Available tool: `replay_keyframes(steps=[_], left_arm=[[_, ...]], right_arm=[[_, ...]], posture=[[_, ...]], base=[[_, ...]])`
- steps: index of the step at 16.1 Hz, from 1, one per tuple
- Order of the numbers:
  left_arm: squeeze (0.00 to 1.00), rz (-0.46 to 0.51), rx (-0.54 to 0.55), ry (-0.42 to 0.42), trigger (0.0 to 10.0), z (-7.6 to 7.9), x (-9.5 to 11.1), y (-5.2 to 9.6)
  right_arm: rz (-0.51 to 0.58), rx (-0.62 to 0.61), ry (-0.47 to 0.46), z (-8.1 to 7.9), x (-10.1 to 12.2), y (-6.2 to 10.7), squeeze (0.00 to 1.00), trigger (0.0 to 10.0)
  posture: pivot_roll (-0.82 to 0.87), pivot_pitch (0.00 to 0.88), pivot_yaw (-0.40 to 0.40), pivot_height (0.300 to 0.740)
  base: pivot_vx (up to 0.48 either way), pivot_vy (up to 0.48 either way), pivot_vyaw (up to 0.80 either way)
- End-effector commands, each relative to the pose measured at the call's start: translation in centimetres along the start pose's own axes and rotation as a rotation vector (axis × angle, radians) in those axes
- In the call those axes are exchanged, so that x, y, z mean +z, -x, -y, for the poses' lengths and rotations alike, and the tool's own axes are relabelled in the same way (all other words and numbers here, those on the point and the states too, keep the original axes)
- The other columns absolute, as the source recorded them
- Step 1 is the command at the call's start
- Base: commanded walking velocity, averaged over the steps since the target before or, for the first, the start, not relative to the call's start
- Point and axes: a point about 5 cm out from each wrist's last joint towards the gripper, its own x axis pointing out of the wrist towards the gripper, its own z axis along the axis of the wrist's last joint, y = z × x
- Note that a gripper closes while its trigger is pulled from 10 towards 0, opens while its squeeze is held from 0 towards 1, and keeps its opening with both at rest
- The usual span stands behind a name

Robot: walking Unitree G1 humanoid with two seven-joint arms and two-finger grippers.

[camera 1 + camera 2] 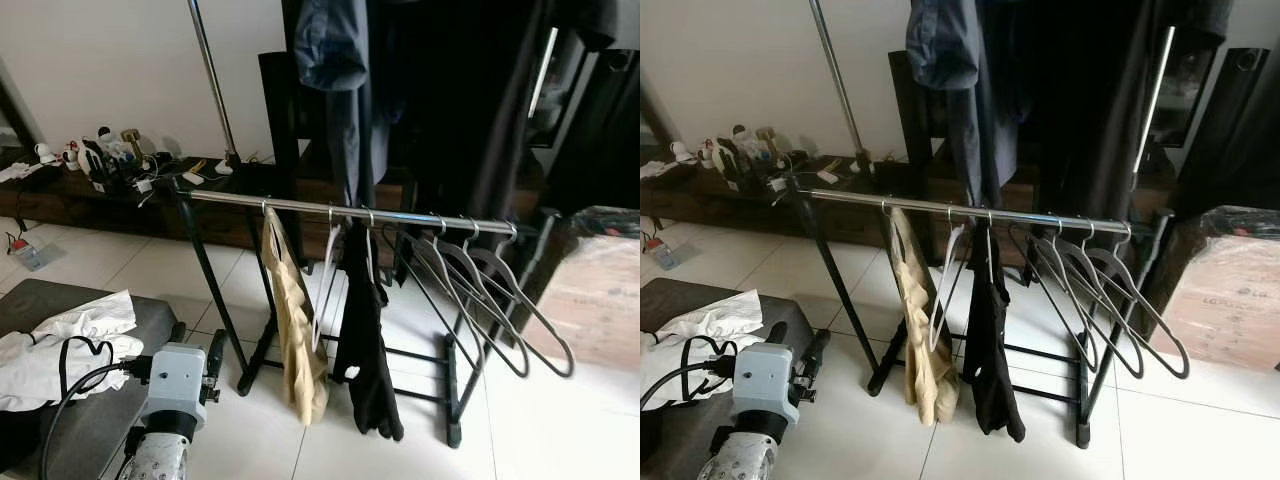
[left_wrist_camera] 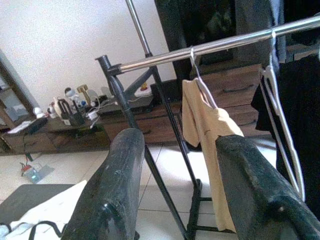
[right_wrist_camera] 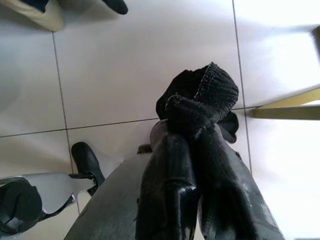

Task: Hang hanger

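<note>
Left end effector sits low at the robot's left, its two scuffed black fingers spread apart with nothing between them, pointing about level below the shiny chrome rail of the black-framed clothes rack. Right end effector, looking straight down at the white tiled floor, is clenched on a black ribbed knit cloth bunched at its tips; how much cloth there is I cannot tell, since it is folded over itself.

On the rail, the head cameras pick out a tan garment on a wire hanger, a pale plastic hanger just beside it, a long black garment, and towards the rail's right end a cluster of bare dark hangers overlapping so closely their count is hard to read. Dark clothes higher up are cut off by the frame's top.

Left wrist view catches the tan garment's hook over the rail. Crumpled white cloth lies on a grey padded surface beside a looping black cable. Behind, a low dark wooden cabinet carries small blurred items.
</note>
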Motion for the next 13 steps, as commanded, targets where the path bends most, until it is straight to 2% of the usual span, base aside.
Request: replay_keyframes(steps=[1, 6, 9, 12, 13], left_arm=[[0.00, 0.001, -0.018, 0.000, 10.0, 0.2, 0.2, -0.3], [0.00, 0.008, -0.041, 0.005, 10.0, 0.6, 0.5, -0.7], [0.00, 0.005, -0.061, 0.010, 10.0, 0.9, 0.5, -0.8], [0.00, -0.034, -0.119, 0.066, 10.0, 1.5, 0.5, -1.2], [0.00, -0.058, -0.170, 0.087, 10.0, 2.0, 0.4, -1.9]], right_arm=[[0.005, 0.004, -0.006, -0.1, 0.4, -0.1, 0.00, 0.0], [-0.001, -0.011, -0.002, 1.4, 0.5, 0.1, 0.00, 0.0], [-0.009, -0.012, -0.004, 1.5, 0.1, 0.2, 0.00, 0.0], [-0.036, 0.015, 0.003, -0.6, -1.5, 0.1, 0.00, 0.0], [-0.044, 0.026, 0.007, -1.4, -2.0, 0.1, 0.00, 0.0]], posture=[[0.03, 0.000, 0.030, 0.740], [0.02, 0.000, 0.031, 0.740], [0.02, 0.000, 0.031, 0.740], [0.02, 0.000, 0.028, 0.740], [0.03, 0.000, 0.024, 0.740]], base=[[0.334, 0.000, 0.00], [0.336, 0.000, 0.00], [0.333, 0.000, 0.00], [0.000, 0.000, 0.00], [0.000, 0.000, 0.00]])
